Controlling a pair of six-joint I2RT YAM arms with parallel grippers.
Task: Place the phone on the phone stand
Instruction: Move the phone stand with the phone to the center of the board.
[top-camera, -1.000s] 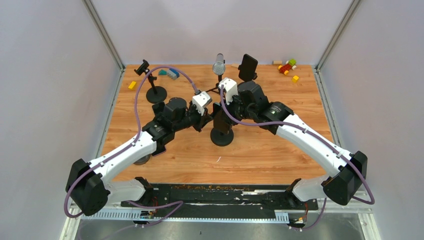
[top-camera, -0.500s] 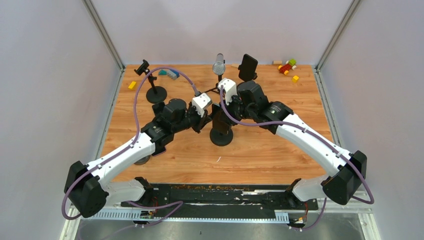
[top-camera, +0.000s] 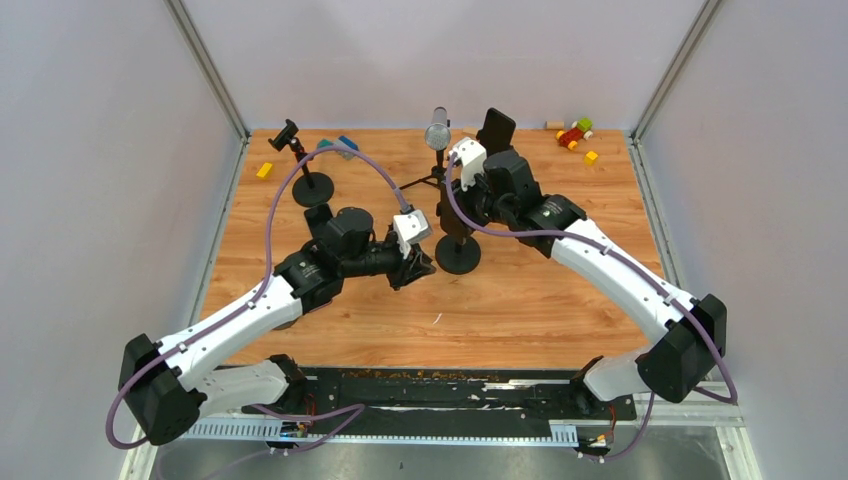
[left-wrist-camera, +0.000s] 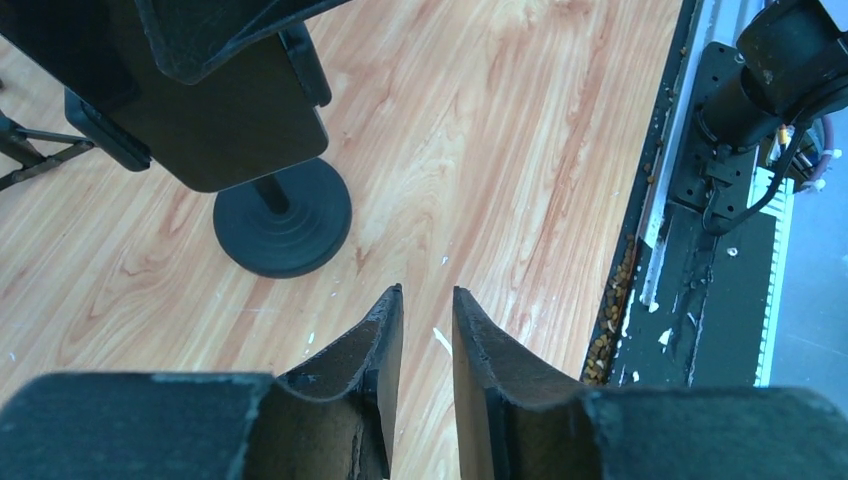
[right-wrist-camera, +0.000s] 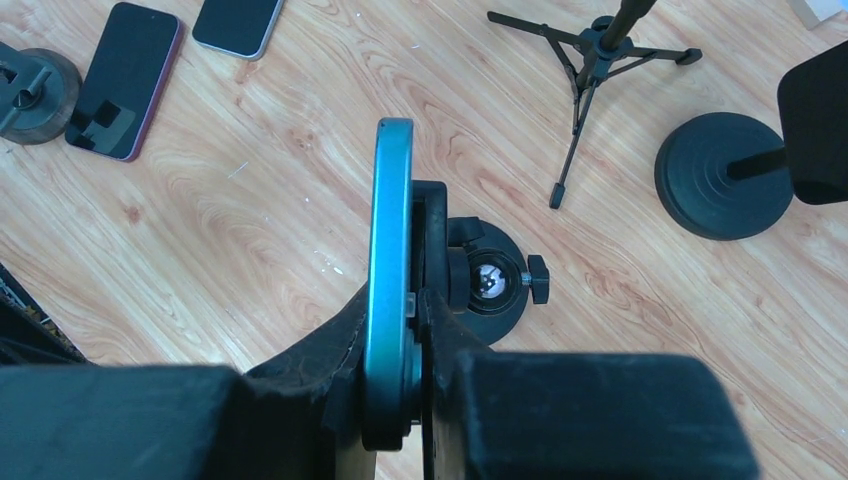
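A teal-edged phone (right-wrist-camera: 388, 250) stands on edge with my right gripper (right-wrist-camera: 400, 300) shut on it. The phone's back lies against the clamp head of the black phone stand (right-wrist-camera: 487, 282), whose round base (top-camera: 457, 255) sits mid-table. In the left wrist view the phone (left-wrist-camera: 215, 110) shows as a dark slab above the stand's base (left-wrist-camera: 283, 215). My left gripper (left-wrist-camera: 428, 295) hangs just in front of the stand, apart from it. Its fingers are slightly parted with nothing between them. From above, the right gripper (top-camera: 452, 205) sits over the stand and the left gripper (top-camera: 422, 268) to its left.
Two spare phones (right-wrist-camera: 122, 80) (right-wrist-camera: 238, 22) lie flat on the wood. A microphone on a tripod (top-camera: 437, 135), a second stand bearing a phone (top-camera: 496, 135) and a small empty stand (top-camera: 305, 175) stand at the back. Toy bricks (top-camera: 575, 133) lie back right.
My left gripper has drawn back from the stand toward the near side. The right gripper, with the phone and stand, has shifted right and toward the back.
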